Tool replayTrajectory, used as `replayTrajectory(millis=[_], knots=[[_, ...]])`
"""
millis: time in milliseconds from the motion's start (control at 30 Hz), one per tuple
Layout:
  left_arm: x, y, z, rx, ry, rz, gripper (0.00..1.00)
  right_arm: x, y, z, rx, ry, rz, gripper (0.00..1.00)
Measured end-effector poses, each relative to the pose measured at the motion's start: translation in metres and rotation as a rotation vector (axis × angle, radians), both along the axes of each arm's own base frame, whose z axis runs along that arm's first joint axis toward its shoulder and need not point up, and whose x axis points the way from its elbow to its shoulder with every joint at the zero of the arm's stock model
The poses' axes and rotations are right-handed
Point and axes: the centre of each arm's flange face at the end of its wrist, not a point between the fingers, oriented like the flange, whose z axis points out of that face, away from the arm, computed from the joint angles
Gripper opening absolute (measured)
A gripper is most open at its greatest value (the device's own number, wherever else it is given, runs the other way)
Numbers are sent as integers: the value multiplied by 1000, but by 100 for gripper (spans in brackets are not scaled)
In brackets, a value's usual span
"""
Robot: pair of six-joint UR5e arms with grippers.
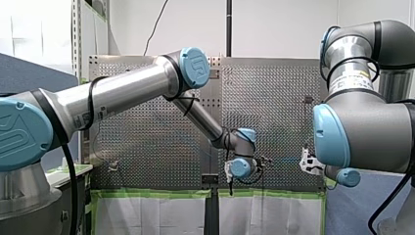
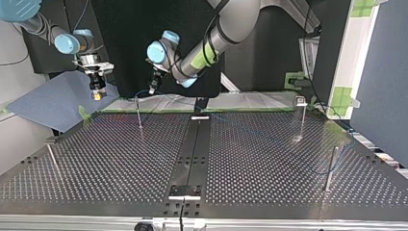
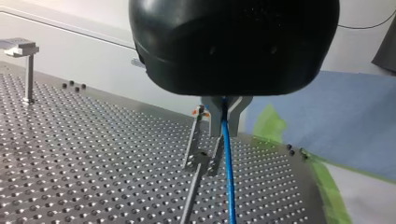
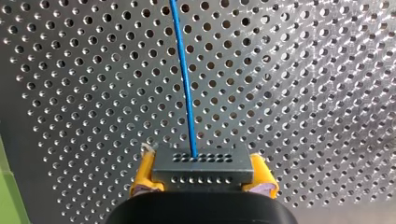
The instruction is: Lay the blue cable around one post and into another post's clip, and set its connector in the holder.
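Observation:
In the left wrist view my left gripper (image 3: pixel 224 116) is shut on the blue cable (image 3: pixel 228 172), which runs on ahead past the fingertips. A thin clip-topped post (image 3: pixel 195 156) stands just beside it. In the top view this gripper (image 2: pixel 153 87) hangs over the table's far edge, near a post (image 2: pixel 139 118). My right gripper (image 4: pixel 201 179) has its yellow pads (image 4: pixel 142 175) shut on the dark grey connector (image 4: pixel 201 167), and the cable (image 4: pixel 184 79) leaves the connector's face over the perforated plate. In the top view it (image 2: pixel 97 91) hovers beyond the far left corner.
More posts stand on the perforated table: one with a clip at the top view's far right (image 2: pixel 301 118), one at the near right (image 2: pixel 329 168), one at the left edge (image 2: pixel 52 156). A black rail (image 2: pixel 192 149) runs down the middle, with a holder block (image 2: pixel 184 191) at its near end.

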Motion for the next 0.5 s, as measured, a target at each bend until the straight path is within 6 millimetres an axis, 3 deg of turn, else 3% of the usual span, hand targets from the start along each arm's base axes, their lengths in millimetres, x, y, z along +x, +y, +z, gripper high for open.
replayTrajectory(millis=[200, 500], knots=[[9, 1, 3, -6, -1, 1, 0, 0, -2, 1, -4, 1, 4, 0], [10, 0, -10, 19, 26, -13, 0, 0, -3, 1, -7, 1, 4, 0]])
